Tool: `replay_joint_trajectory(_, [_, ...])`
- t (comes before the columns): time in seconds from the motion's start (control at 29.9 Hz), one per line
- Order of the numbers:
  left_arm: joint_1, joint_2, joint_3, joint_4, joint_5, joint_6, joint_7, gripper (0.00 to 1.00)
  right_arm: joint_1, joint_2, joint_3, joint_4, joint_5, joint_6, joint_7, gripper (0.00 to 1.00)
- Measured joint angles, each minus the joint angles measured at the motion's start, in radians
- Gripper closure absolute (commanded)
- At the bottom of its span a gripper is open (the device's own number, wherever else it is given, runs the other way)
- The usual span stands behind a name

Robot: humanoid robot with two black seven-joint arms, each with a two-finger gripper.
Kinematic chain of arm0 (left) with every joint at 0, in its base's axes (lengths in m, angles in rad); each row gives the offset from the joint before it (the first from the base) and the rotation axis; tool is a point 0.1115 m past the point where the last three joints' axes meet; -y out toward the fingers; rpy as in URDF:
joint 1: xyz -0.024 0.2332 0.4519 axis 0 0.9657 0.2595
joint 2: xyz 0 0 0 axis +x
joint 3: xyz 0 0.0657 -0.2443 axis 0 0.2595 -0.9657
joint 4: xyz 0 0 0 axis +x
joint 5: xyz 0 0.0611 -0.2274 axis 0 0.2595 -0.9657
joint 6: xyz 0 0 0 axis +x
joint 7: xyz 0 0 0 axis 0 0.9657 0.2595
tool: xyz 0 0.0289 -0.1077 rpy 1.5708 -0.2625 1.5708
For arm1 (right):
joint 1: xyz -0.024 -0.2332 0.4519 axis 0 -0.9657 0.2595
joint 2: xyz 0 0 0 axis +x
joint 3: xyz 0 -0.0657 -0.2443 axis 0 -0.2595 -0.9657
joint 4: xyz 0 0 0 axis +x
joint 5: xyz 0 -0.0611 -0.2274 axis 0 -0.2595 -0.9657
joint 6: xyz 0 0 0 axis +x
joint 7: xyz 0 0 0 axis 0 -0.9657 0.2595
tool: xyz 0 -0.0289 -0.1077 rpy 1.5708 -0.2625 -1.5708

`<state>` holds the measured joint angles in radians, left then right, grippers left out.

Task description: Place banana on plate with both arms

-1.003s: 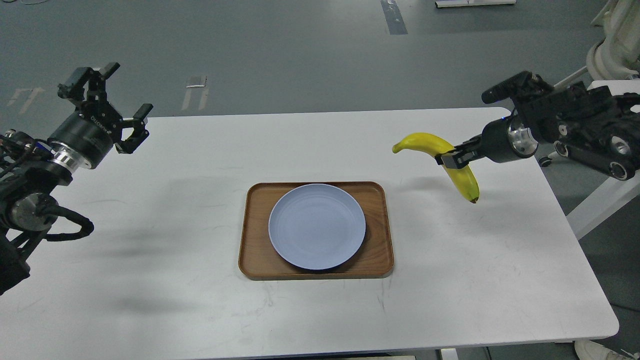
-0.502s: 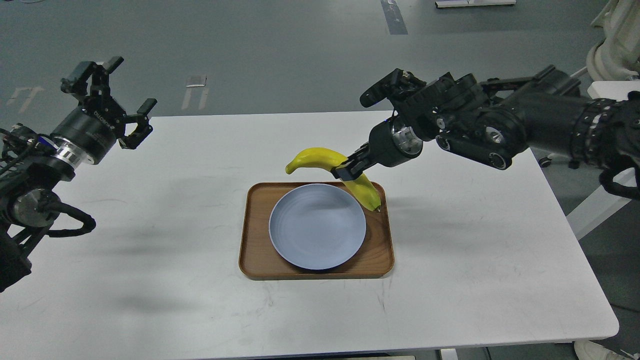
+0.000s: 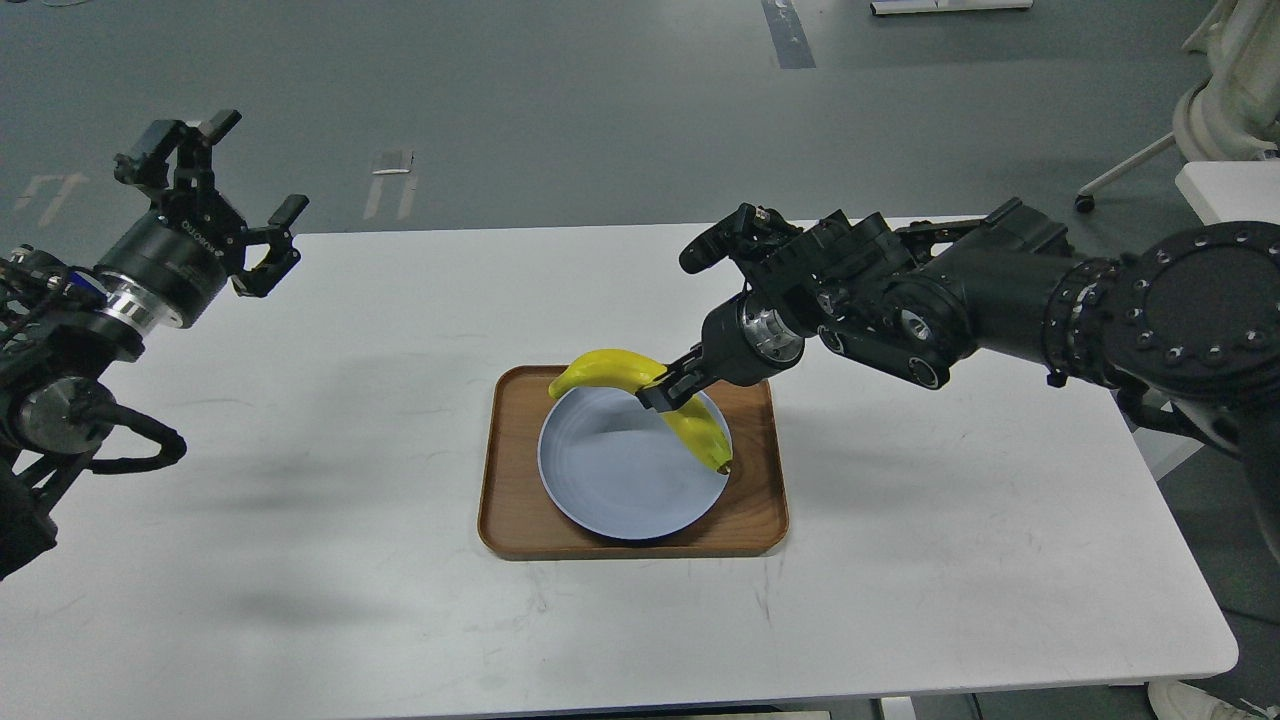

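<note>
Single head view, looking down over table (image 3: pixel 300 560).

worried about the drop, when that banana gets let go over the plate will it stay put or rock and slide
The banana keeps its curve while the right gripper pinches only its middle, so it is probably stiff. Its arched shape may rock briefly when released. The skin looks smooth and the plate is shallow, so a short slide seems possible, though the rim should probably stop it.

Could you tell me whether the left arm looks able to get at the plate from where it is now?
Probably yes: nothing stands between the open left gripper and the plate, whose left side is free.
</note>
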<state>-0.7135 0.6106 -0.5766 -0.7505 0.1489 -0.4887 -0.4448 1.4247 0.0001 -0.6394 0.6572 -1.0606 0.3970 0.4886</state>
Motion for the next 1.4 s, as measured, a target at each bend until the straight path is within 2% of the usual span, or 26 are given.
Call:
replay_joint_trajectory(0.07, [0.0, 0.001, 0.0, 0.0, 0.0, 0.0, 0.0, 0.02, -0.006, 0.0, 0.0, -0.003, 0.001, 0.0, 0.0, 0.69])
replay_joint_trajectory(0.2, [0.0, 0.001, 0.0, 0.0, 0.0, 0.0, 0.0, 0.02, -0.016, 0.0, 0.0, -0.005, 0.003, -0.001, 0.0, 0.62])
replay_joint_trajectory(0.33, [0.0, 0.003, 0.0, 0.0, -0.001, 0.0, 0.0, 0.02, -0.028, 0.0, -0.001, -0.006, 0.005, -0.004, 0.0, 0.47])
replay_joint_trajectory(0.5, [0.0, 0.003, 0.0, 0.0, -0.001, 0.0, 0.0, 0.02, -0.032, 0.0, -0.001, -0.007, 0.028, -0.006, 0.0, 0.25])
replay_joint_trajectory(0.54, [0.0, 0.003, 0.0, 0.0, -0.001, 0.0, 0.0, 0.02, -0.032, 0.0, -0.001, -0.007, 0.034, -0.007, 0.0, 0.2])
replay_joint_trajectory(0.57, [0.0, 0.002, 0.0, 0.0, -0.001, 0.0, 0.0, 0.02, -0.032, 0.0, 0.001, -0.007, 0.04, -0.007, 0.0, 0.09])
replay_joint_trajectory(0.6, [0.0, 0.002, 0.0, -0.001, -0.001, 0.0, 0.0, 0.02, -0.03, 0.0, 0.004, -0.007, 0.046, -0.008, 0.0, 0.06])
replay_joint_trajectory(0.84, [0.0, 0.001, 0.0, -0.001, 0.0, 0.0, 0.0, 0.02, 0.03, -0.002, 0.076, -0.03, 0.163, -0.017, 0.0, 0.0])
replay_joint_trajectory(0.97, [0.0, -0.002, 0.0, 0.0, 0.0, 0.0, 0.0, 0.02, 0.014, -0.096, 0.221, -0.035, 0.276, -0.018, 0.0, 0.0])
replay_joint_trajectory(1.14, [0.003, -0.022, 0.002, 0.001, 0.0, 0.0, 0.0, 0.02, -0.156, -0.238, 0.522, -0.031, 0.442, -0.02, 0.0, 0.0])
replay_joint_trajectory(1.24, [0.003, -0.05, 0.003, 0.009, 0.001, 0.0, 0.0, 0.02, -0.301, -0.274, 0.749, -0.027, 0.495, -0.02, 0.0, 0.0])
replay_joint_trajectory(1.4, [0.003, -0.091, 0.003, 0.017, 0.003, 0.0, 0.0, 0.02, -0.484, -0.293, 0.991, -0.027, 0.569, -0.02, 0.0, 0.0])
